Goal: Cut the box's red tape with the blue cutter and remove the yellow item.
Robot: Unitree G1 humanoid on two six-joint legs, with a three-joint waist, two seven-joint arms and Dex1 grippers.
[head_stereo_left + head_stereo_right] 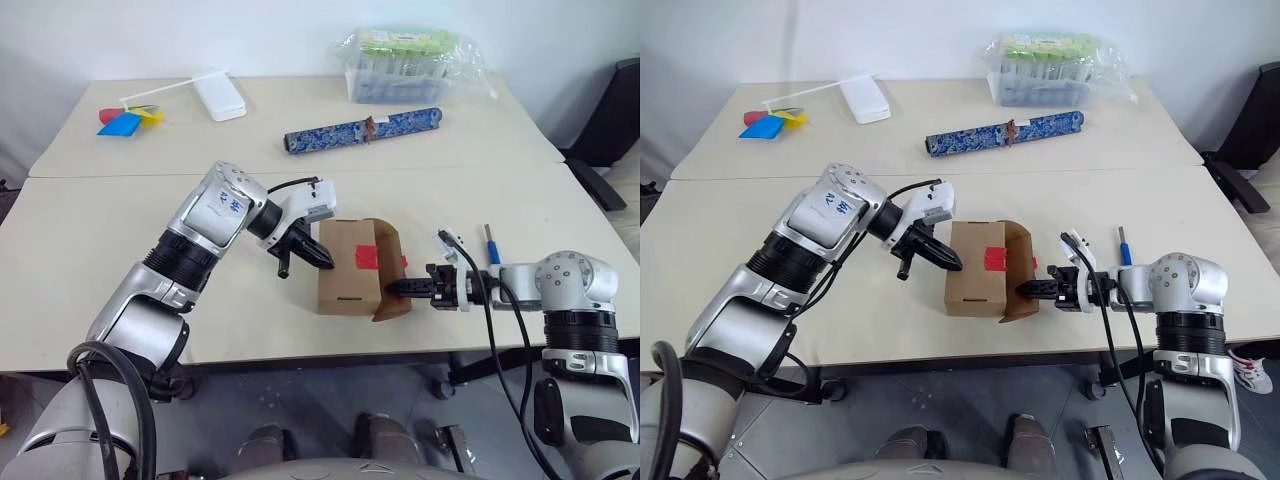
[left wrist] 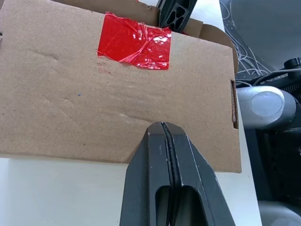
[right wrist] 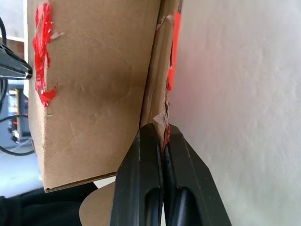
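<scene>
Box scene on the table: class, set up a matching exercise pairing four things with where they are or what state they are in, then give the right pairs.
Things:
1. box
2. blue cutter
3. right gripper
4. left gripper

Places or states:
A. lying on the table beside the right arm, held by nothing
B. shut on the edge of an opened flap
C. shut, tips at the box's top near the edge away from the flap
D. on the table between the two grippers, red tape on top

Pairs: 1-D, 2-A, 3-B, 4-C

Brown box (image 1: 345, 268) with red tape (image 1: 367, 256), one flap open.
</scene>
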